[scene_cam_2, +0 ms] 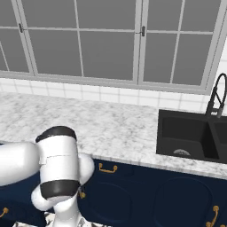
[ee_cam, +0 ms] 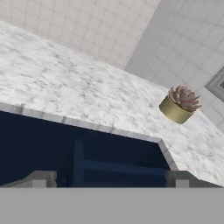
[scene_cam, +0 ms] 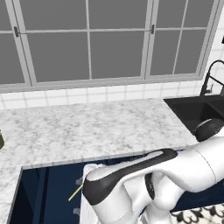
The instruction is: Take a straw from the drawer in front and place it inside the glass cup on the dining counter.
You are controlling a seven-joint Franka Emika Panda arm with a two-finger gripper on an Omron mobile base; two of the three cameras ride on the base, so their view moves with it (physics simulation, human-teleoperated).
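Note:
The drawer (scene_cam: 43,188) stands pulled out under the marble counter edge, its dark navy inside showing. A thin pale yellow straw (scene_cam: 75,193) lies slanted in it, partly hidden behind my arm. In the hand view my gripper (ee_cam: 111,181) hangs over the open drawer (ee_cam: 87,148), its two fingertips (ee_cam: 43,179) spread wide with nothing between them. The straw cannot be made out there. The glass cup and the dining counter are out of view.
A marble counter (scene_cam: 87,127) with a white tiled backsplash and windows runs behind the drawer. A black sink (scene_cam_2: 186,137) with a dark tap (scene_cam_2: 215,95) sits at the right. A tan pot with a succulent (ee_cam: 178,105) stands on the counter. Navy cabinet fronts with brass handles (scene_cam_2: 107,168) lie below.

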